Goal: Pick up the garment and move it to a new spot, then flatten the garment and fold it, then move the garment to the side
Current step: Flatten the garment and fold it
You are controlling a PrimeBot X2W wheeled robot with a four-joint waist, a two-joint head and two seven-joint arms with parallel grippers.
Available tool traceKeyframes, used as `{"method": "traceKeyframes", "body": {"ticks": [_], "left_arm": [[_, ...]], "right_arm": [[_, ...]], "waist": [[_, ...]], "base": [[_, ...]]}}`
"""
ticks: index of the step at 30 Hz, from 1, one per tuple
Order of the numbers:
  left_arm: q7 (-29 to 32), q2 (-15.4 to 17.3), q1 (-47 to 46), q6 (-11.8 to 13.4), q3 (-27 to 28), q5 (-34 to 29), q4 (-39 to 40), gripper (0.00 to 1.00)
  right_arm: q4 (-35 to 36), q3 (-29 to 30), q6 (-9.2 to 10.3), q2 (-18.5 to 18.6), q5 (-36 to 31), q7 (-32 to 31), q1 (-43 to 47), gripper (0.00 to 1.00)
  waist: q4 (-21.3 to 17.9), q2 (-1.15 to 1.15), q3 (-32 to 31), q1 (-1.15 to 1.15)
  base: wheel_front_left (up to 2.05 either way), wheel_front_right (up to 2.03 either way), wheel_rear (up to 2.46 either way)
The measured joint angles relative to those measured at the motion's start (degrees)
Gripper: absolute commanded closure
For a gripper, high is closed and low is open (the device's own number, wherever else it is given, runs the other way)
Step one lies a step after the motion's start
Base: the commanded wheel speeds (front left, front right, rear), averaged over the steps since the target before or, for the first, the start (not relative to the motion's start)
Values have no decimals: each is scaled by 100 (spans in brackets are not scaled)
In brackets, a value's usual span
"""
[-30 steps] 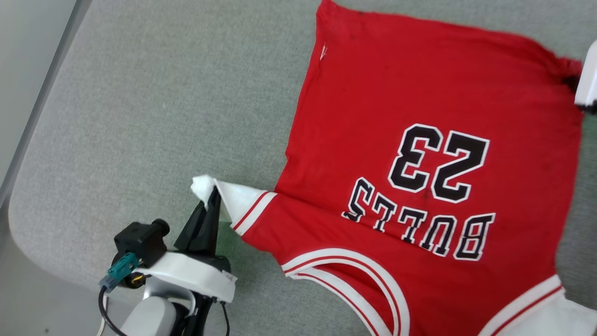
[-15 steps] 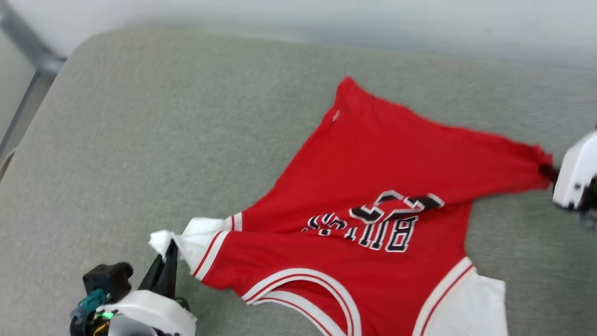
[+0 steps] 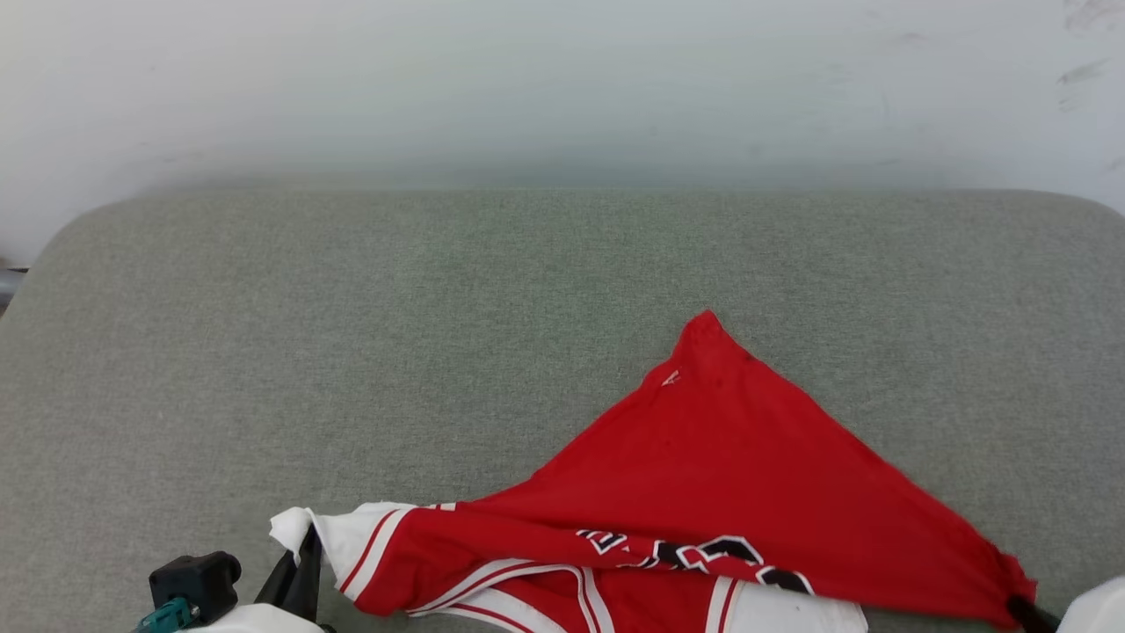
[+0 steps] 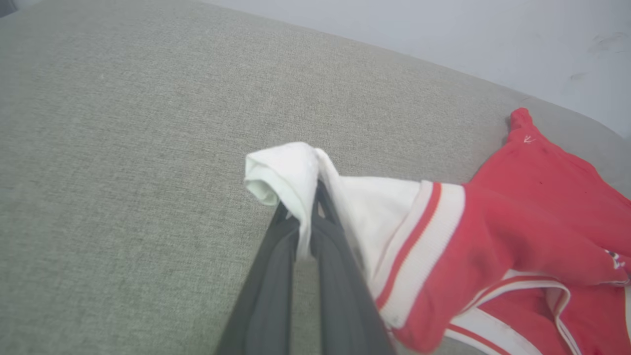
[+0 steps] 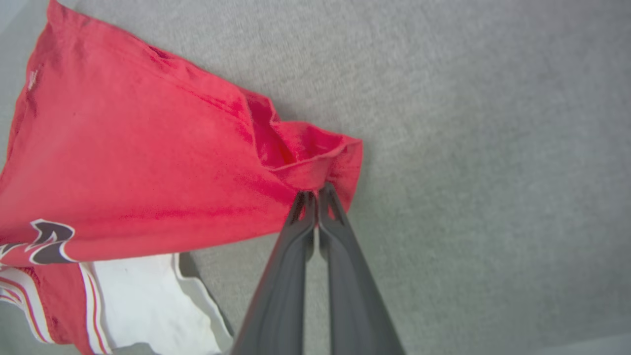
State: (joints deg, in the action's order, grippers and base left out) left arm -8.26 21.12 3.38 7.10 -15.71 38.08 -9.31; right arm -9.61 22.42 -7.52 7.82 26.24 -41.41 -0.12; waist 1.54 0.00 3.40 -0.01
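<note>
Garment (image 3: 729, 457) has doubled over; right fingers (image 5: 291, 261) pinch it.

- The garment (image 3: 721, 466) lies on the padded surface (image 3: 352, 352), in its near part, toward 5 o'clock from the middle in the head view.
- The left gripper (image 3: 303, 563) is at 8 o'clock of the garment; a sleeve end sits between its closed fingers.
- The right gripper (image 3: 1024, 607) is at 4 o'clock of the garment, with a hem corner between its closed fingers.
- Another corner of the garment points to 12 o'clock and rests on the padded surface.
- The wall (image 3: 527, 88) stands behind the padded surface, at 12 o'clock.
</note>
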Motion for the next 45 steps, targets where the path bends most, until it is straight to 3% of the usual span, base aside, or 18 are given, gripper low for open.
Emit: {"method": "traceKeyframes", "body": {"ticks": [5, 10, 12, 23, 29, 36, 45], "left_arm": [[58, 26, 121, 2, -20, 44, -3, 100], [87, 52, 148, -45, -38, 84, -60, 100], [86, 64, 137, -57, -51, 92, -100, 100], [181, 45, -177, -107, -226, 29, -42, 100], [146, -22, -459, -155, -304, -32, -47, 100], [101, -86, -662, -205, -401, -69, -42, 100], [40, -189, -1110, -360, -556, -156, -145, 100]], "right_arm": [[592, 225, 0, -420, -102, -102, 886, 100], [595, 220, 0, -478, -32, -73, 1301, 100], [539, 99, 0, -485, 30, 118, 1318, 0], [605, 15, 0, -487, -761, 1944, 443, 0], [240, -310, 1, -359, -1053, 2837, -344, 0], [-682, -969, 1, 109, -1015, 2501, -1463, 0], [-1782, -2163, 1, 652, -382, 500, -2724, 0]], "waist": [[-136, 0, -115, 0], [-190, 0, -172, 0], [-196, 0, -176, 1], [-10, 0, -75, 1], [201, 0, 113, 2], [443, 0, 313, 2], [805, 0, 682, 2]], "base": [[0, 0, 0], [0, 0, 0], [0, 0, 0], [0, 0, 0], [0, 0, 0], [0, 0, 0], [0, 0, 0]]}}
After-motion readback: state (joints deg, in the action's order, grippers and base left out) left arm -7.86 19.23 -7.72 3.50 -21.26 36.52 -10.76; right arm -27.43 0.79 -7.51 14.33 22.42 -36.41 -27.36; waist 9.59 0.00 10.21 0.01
